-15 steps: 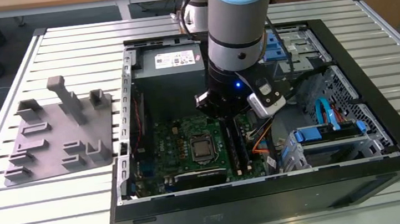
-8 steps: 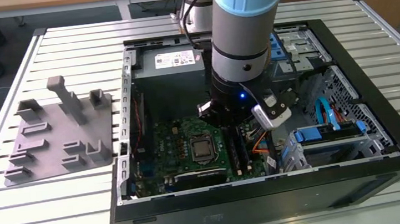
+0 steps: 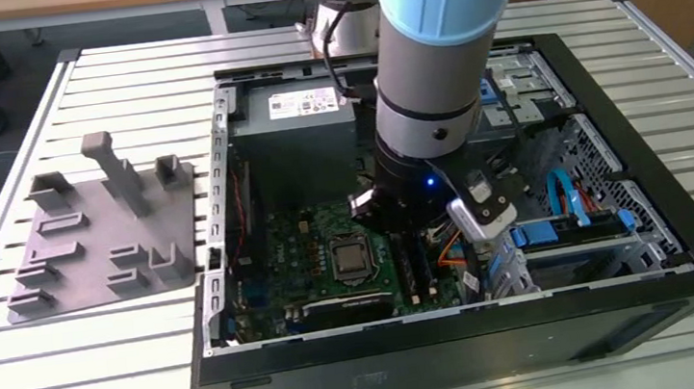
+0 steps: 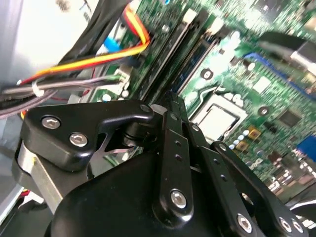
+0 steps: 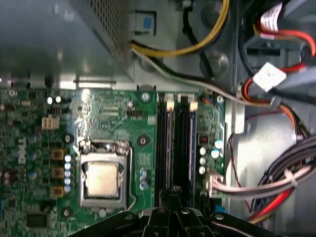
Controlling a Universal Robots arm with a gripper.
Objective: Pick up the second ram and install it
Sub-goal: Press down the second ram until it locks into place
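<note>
My gripper [image 3: 405, 232] is down inside the open computer case [image 3: 466, 342], over the green motherboard [image 5: 113, 118]. In both wrist views its black fingers meet in a narrow tip, shut, with nothing visible between them. That tip [image 5: 175, 190] hangs just above one end of the long black slot rails [image 5: 174, 138], which run past the gripper [image 4: 173, 98] in the second wrist view too. The second ram is hidden from me; I cannot tell whether it sits edge-on in a rail below the fingers.
A grey tray [image 3: 81, 242] with upright blocks lies on the slatted table at the exterior view's left. The silver processor socket [image 5: 101, 177] lies beside the rails. Bundled cables [image 5: 276, 182] crowd their other side. A grey power supply [image 3: 294, 127] fills the case's far end.
</note>
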